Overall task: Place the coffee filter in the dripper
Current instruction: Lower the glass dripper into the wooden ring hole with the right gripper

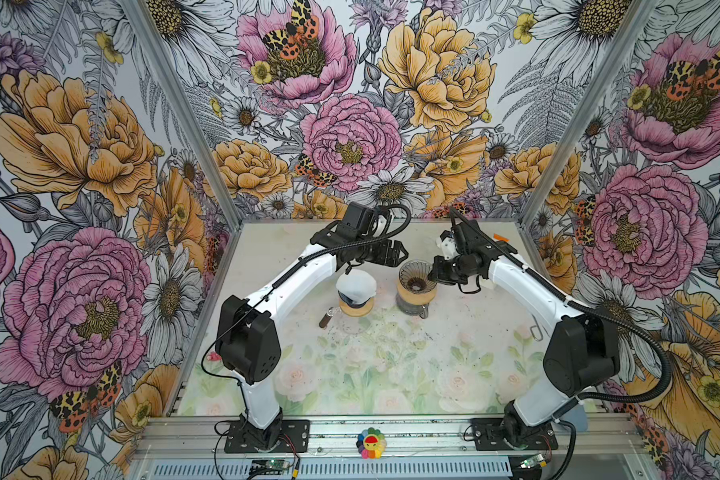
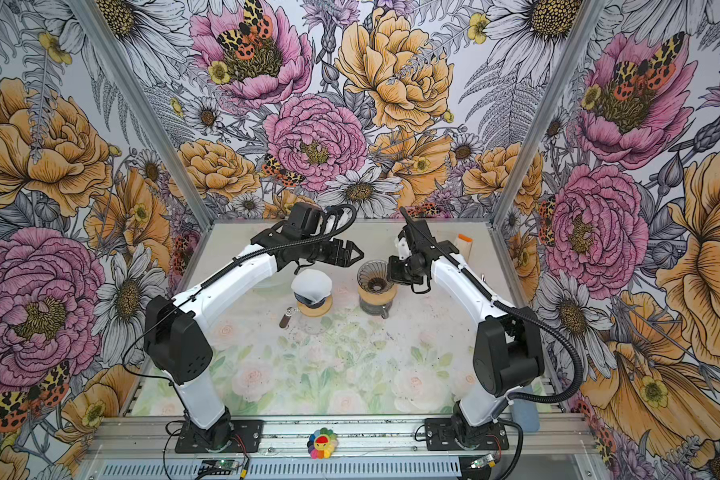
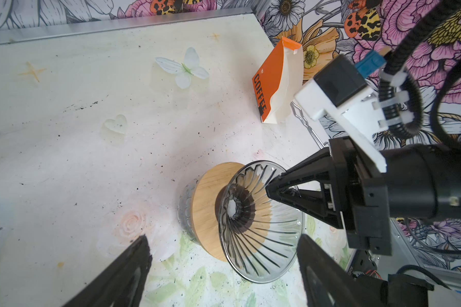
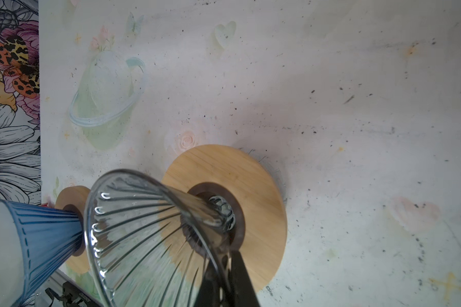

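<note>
White paper coffee filter (image 1: 356, 286) sat in the blue ribbed dripper (image 4: 45, 239), which rested on a wooden collar (image 1: 355, 308) left of centre in both top views. Its wide end faced up and its point went down, with the long axis near upright. The right gripper (image 3: 272, 192) was clamped on the rim of the clear dripper (image 3: 261, 226) beside it. Left gripper (image 1: 400, 252) hovered above the gap between the two drippers, jaws apart. Table (image 1: 350, 374) was pale, with a faded flower print and dark specks. Walls (image 1: 80, 166) carried bold floral paper.
</note>
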Robot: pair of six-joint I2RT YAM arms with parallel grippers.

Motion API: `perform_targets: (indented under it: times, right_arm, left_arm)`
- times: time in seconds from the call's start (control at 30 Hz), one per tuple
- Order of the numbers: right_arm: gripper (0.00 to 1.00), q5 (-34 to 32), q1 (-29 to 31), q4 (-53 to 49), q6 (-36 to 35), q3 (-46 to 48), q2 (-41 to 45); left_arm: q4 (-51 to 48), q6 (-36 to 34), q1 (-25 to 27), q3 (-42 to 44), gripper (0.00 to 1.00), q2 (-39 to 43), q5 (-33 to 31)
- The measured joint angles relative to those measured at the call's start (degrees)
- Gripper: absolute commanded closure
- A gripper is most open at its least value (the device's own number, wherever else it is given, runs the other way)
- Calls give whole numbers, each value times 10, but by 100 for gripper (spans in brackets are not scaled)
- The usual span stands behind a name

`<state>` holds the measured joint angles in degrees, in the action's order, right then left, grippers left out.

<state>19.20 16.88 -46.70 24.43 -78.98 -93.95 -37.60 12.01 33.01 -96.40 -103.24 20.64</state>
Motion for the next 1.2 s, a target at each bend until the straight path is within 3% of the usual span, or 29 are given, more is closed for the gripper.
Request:
perform_targets:
  times: [0.47, 0.67, 0.87, 1.2]
  right_arm:
    - [68, -5, -9, -41, -17, -43, 2]
    - [68, -26, -9, -41, -27, -53, 17]
    - [72, -60, -9, -37, -38, -29, 62]
    - [78, -59, -4, -32, -57, 1, 73]
  left_arm:
    - [-44, -2, 14, -53, 24, -70, 9]
    - [-50, -2, 24, -64, 27, -70, 3]
    - [-59, 1, 32, -63, 36, -70, -2]
    - [-61, 2, 33, -63, 52, -70, -2]
